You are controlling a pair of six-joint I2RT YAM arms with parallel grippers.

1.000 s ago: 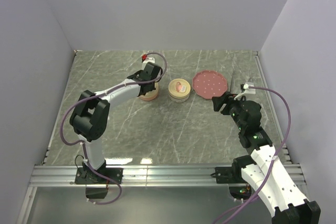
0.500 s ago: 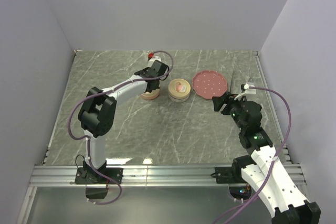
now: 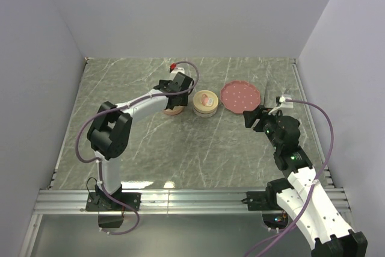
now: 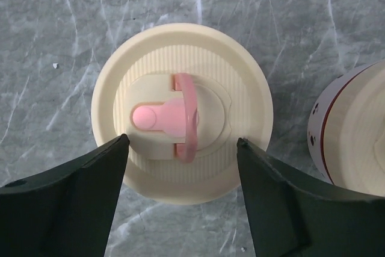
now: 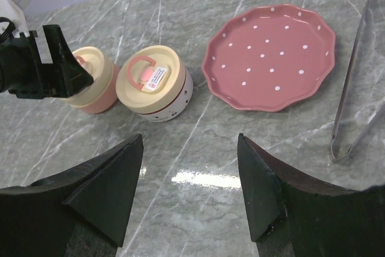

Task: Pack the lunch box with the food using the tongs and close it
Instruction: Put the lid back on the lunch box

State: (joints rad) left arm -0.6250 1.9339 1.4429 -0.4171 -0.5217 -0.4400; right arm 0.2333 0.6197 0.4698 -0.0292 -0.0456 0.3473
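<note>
The left claw (image 4: 181,141) hangs with fingers apart either side of a cream-lidded pot (image 4: 180,58) mid-frame, with a second pot (image 4: 355,130) at the right edge. The right claw (image 5: 189,142) gapes empty. The tongs (image 5: 355,82) lie on the worktop (image 5: 210,124) at far right, beside the pink plate (image 5: 271,58).

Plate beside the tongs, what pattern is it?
The plate is pink with white dots; right wrist view shows it best.

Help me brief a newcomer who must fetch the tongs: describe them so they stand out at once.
On the grey marble table, find the pink polka-dot plate toward the right. Lying flat just right of it are the tongs: long, thin metal with two slender arms, unlike the two round cream-lidded containers left of the plate.
</note>
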